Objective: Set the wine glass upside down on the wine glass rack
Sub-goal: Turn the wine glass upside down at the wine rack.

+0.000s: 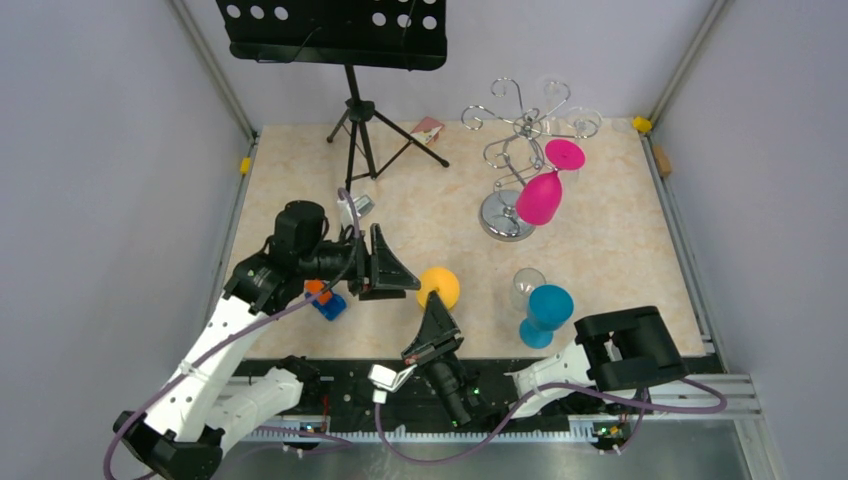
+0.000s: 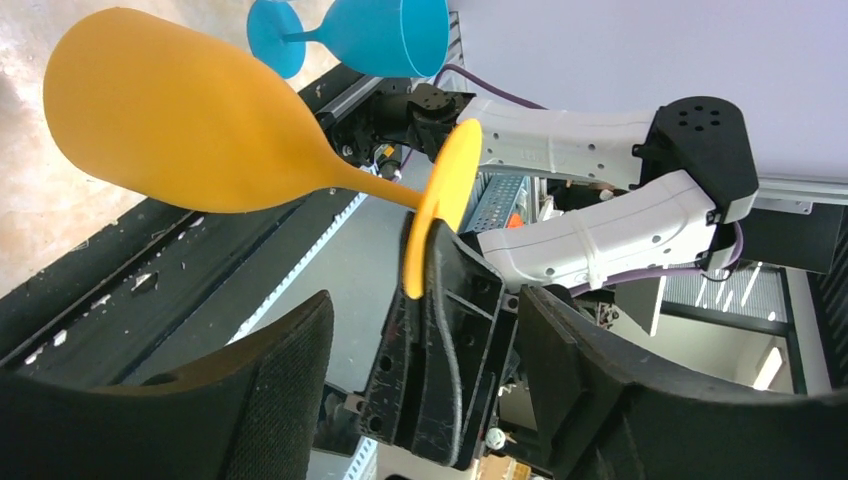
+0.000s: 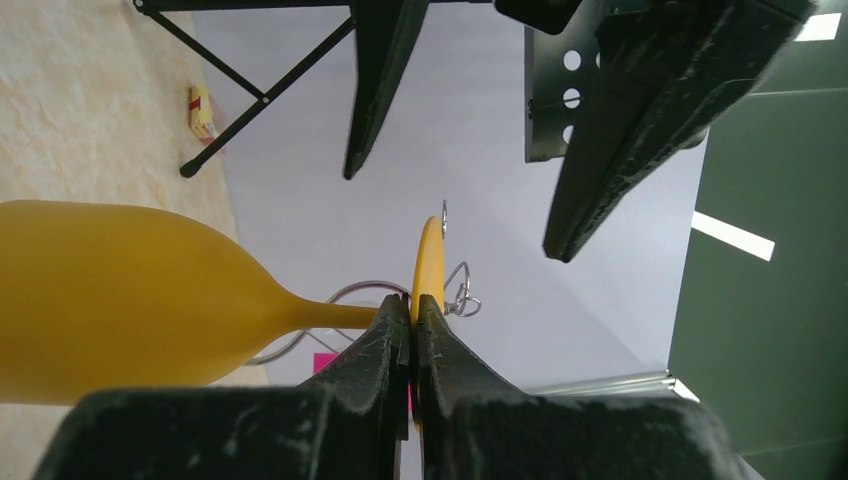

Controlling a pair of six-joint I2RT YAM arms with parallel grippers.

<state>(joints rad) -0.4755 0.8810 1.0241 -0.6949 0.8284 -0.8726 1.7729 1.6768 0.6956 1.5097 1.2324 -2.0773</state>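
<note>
Tabletop (image 1: 600, 250) below; right tool (image 3: 412, 308) seemingly pinches wine glass (image 3: 110, 300).

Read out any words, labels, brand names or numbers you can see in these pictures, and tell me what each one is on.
No text can be read in any view.
The small box by the foot of the music stand has red and yellow markings, too small to read.
The yellow wine glass shows no lettering.

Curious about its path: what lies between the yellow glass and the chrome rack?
In the top view, only bare table between yellow glass and rack; blue glass and clear glass stand aside, rightward.
</note>
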